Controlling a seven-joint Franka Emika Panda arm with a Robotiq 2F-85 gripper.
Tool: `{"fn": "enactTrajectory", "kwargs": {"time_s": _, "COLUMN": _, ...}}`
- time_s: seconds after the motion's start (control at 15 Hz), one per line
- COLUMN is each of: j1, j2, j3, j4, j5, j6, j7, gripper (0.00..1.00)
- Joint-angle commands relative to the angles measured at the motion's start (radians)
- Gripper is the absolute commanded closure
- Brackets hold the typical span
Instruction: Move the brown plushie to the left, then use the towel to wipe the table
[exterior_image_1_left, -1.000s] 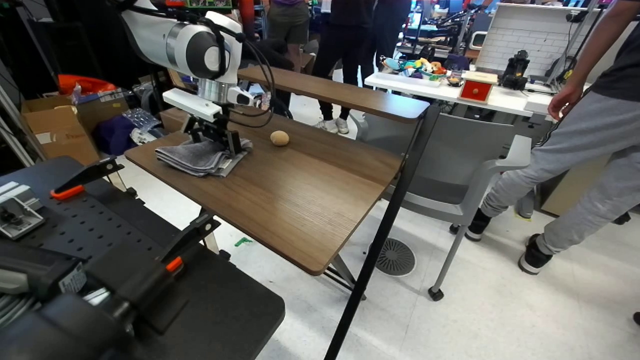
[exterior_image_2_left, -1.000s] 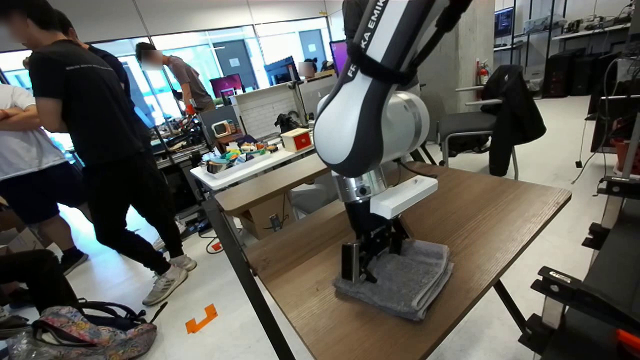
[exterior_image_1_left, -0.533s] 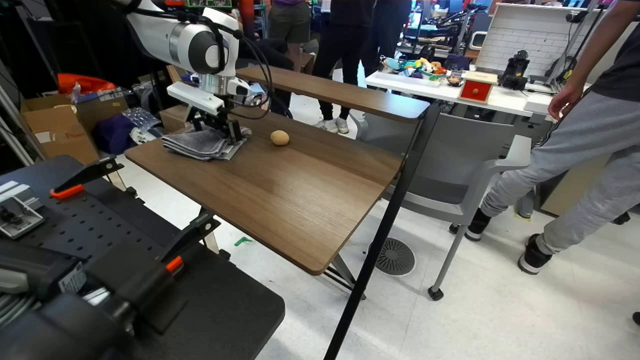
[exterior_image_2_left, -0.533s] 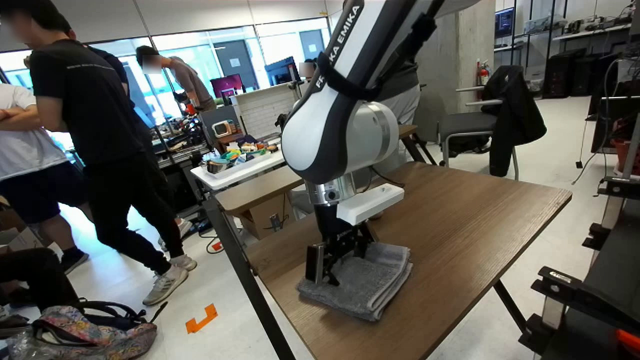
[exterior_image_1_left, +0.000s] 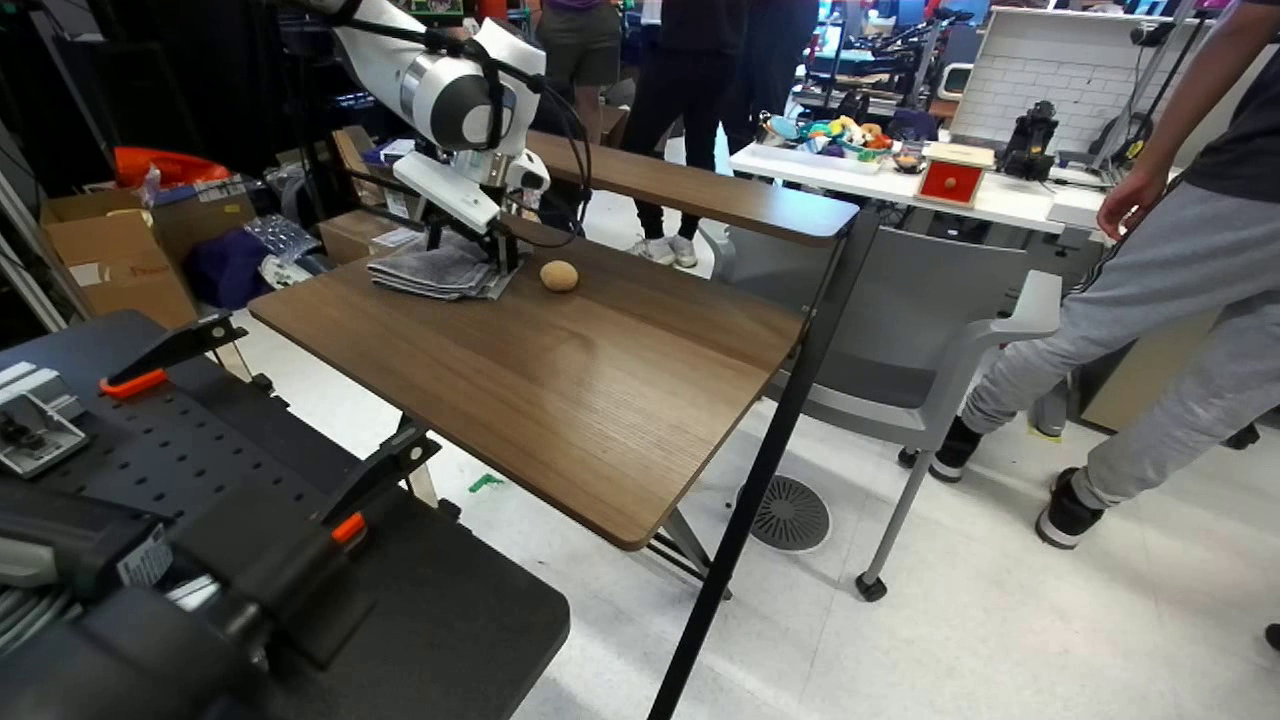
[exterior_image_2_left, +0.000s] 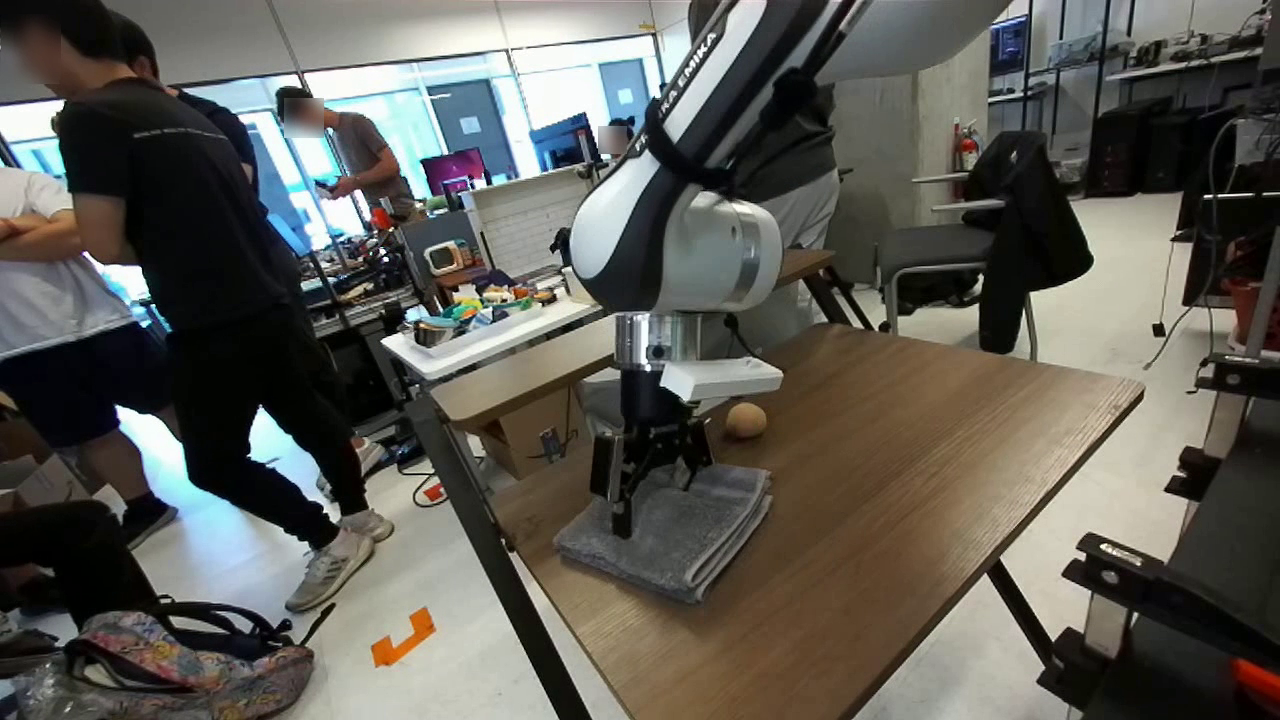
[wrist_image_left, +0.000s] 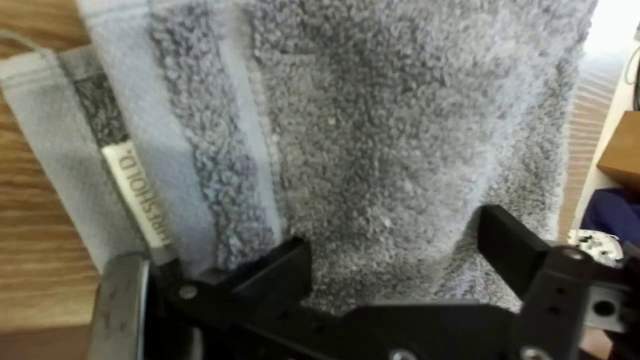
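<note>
The grey folded towel (exterior_image_2_left: 700, 535) lies on the brown wood-grain table (exterior_image_2_left: 900, 500) and also shows in an exterior view (exterior_image_1_left: 430, 275). My gripper (exterior_image_2_left: 655, 505) is pointed down onto the towel, with its fingers apart. In the wrist view the two fingertips (wrist_image_left: 395, 235) stand wide apart against the towel (wrist_image_left: 375, 125), with flat cloth between them and a slight fold by one finger. The brown plushie (exterior_image_1_left: 559, 276) sits on the table a short way from the towel and gripper. It also shows behind the gripper in an exterior view (exterior_image_2_left: 746, 421). The wrist view does not show it.
A raised wooden shelf (exterior_image_1_left: 680, 185) runs along one long side of the table. A black frame leg (exterior_image_1_left: 770, 440) stands at the table's end beside a grey chair (exterior_image_1_left: 900, 320). A dark pegboard bench (exterior_image_1_left: 420, 600) with clamps is close to the opposite side.
The gripper and the towel have slid together across the table towards the shelf side. The plushie has stayed put and now shows beside the arm that hid it. The fingers stay apart.
</note>
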Motion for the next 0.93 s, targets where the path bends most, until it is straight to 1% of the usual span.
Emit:
{"fn": "enactTrajectory", "kwargs": {"time_s": 0.0, "j1": -0.035, "j2": 0.082, "j3": 0.042, "j4": 0.113, "j5": 0.046, "j6": -0.108, "j7": -0.087, "gripper": 0.00}}
{"fn": "enactTrajectory", "kwargs": {"time_s": 0.13, "j1": -0.066, "j2": 0.036, "j3": 0.054, "j4": 0.034, "j5": 0.036, "j6": -0.203, "j7": -0.097, "gripper": 0.00}}
{"fn": "enactTrajectory", "kwargs": {"time_s": 0.33, "j1": -0.099, "j2": -0.074, "j3": 0.044, "j4": -0.137, "j5": 0.019, "j6": -0.306, "j7": -0.122, "gripper": 0.00}}
{"fn": "enactTrajectory", "kwargs": {"time_s": 0.53, "j1": -0.132, "j2": -0.177, "j3": 0.034, "j4": -0.284, "j5": 0.001, "j6": -0.426, "j7": -0.148, "gripper": 0.00}}
{"fn": "enactTrajectory", "kwargs": {"time_s": 0.67, "j1": -0.156, "j2": -0.231, "j3": 0.020, "j4": -0.362, "j5": -0.005, "j6": -0.444, "j7": -0.152, "gripper": 0.00}}
{"fn": "enactTrajectory", "kwargs": {"time_s": 0.73, "j1": -0.141, "j2": -0.239, "j3": -0.028, "j4": -0.365, "j5": 0.023, "j6": -0.447, "j7": -0.141, "gripper": 0.00}}
{"fn": "enactTrajectory", "kwargs": {"time_s": 0.8, "j1": -0.145, "j2": -0.243, "j3": -0.049, "j4": -0.368, "j5": 0.027, "j6": -0.433, "j7": -0.121, "gripper": 0.00}}
{"fn": "enactTrajectory", "kwargs": {"time_s": 0.87, "j1": -0.143, "j2": -0.226, "j3": -0.095, "j4": -0.346, "j5": 0.024, "j6": -0.403, "j7": -0.079, "gripper": 0.00}}
